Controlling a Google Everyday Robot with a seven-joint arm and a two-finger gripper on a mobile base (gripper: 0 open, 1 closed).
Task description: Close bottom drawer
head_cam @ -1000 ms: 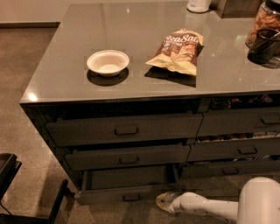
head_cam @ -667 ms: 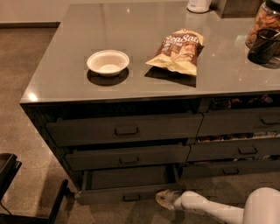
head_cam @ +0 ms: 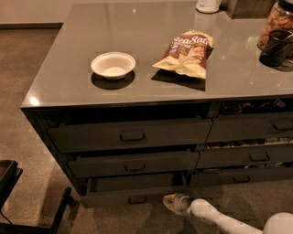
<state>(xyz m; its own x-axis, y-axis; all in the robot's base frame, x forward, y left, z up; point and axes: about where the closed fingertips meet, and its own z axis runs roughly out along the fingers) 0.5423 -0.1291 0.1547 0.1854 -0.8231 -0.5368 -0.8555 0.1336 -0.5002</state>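
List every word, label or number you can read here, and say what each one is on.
"Sea Sal": large lettering on the chip bag; the end of the word is unclear.
Smaller print on the chip bag: too blurred to read.
Jar and white container: no readable text.
Gripper, low by the right end of the bottom drawer: no readable markings on either.

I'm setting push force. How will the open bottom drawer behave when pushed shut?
The bottom drawer has a stiff front, so it should likely slide rather than flex. It is wide, and the gripper sits near one end, away from the handle, so it may skew slightly. Its load is hidden.
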